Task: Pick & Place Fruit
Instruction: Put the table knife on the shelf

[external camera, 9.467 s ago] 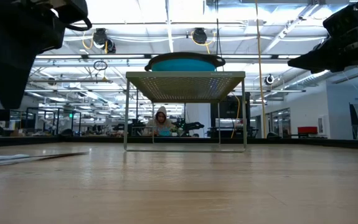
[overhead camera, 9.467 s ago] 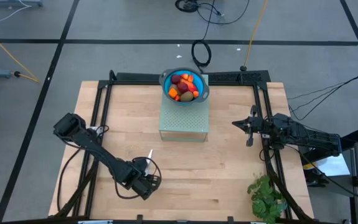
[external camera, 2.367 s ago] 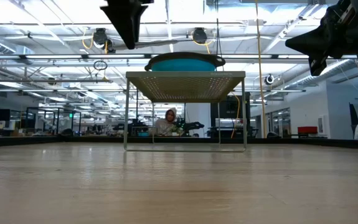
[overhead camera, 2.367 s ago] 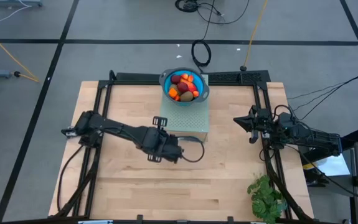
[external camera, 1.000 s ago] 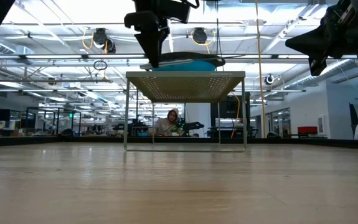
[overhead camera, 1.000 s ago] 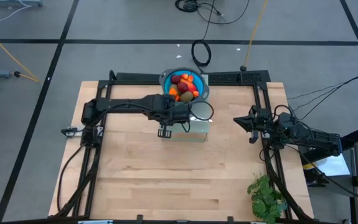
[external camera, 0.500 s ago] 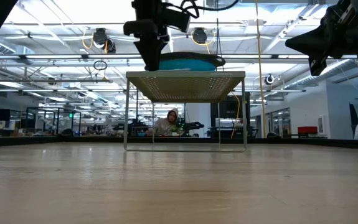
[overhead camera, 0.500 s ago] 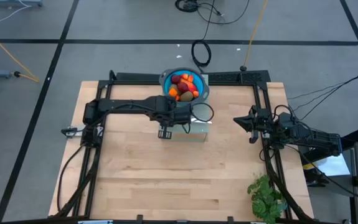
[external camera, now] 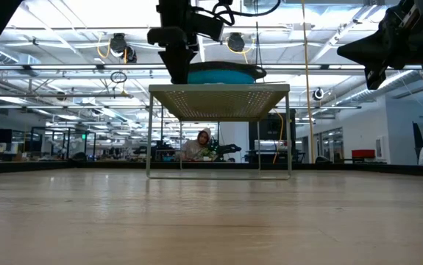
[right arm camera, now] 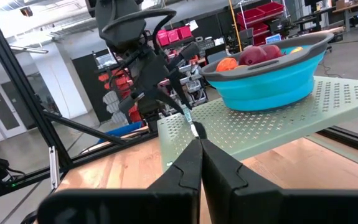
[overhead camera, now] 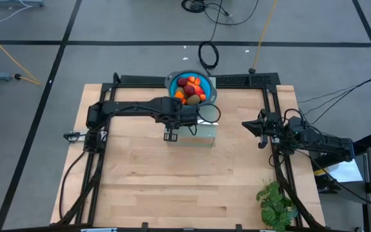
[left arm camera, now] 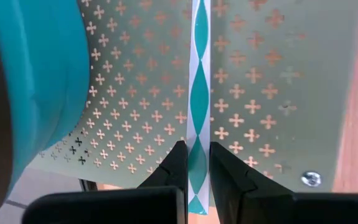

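front table [overhead camera: 172, 193] open | rack [overhead camera: 206, 134] blocks rear centre (bowl [overhead camera: 170, 82] atop)

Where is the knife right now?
The knife is pinched in the left pincer, held over the perforated green shelf at the table's far middle, just beside the blue bowl of fruit.

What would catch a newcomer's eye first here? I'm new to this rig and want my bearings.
Most striking is the teal bowl heaped with the fruit, standing on a perforated green stand at the table's far middle. The left gripper reaches over that stand beside the bowl, shut on a slim knife. The right gripper waits shut by the table's right edge.
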You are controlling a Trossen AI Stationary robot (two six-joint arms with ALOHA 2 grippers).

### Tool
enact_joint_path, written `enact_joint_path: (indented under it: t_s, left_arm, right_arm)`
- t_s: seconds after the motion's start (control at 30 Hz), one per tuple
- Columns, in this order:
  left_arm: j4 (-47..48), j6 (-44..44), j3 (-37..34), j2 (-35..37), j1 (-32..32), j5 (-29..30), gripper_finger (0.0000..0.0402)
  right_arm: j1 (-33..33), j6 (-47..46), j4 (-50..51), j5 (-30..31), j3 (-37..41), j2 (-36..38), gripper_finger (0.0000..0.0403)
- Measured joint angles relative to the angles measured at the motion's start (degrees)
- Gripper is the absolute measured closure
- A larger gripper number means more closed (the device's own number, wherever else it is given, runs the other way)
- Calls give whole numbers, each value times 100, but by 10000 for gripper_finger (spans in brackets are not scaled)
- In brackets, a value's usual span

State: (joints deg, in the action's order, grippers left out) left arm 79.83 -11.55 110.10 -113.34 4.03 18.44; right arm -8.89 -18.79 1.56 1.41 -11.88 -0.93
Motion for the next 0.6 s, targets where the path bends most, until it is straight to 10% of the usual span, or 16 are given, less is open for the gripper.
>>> enact_joint_path:
  t_s: [0.6]
  left_arm:
    - [53,8,0,2,60,-192,369]
  right_arm:
    - [0,0,-2,0,0,0,403]
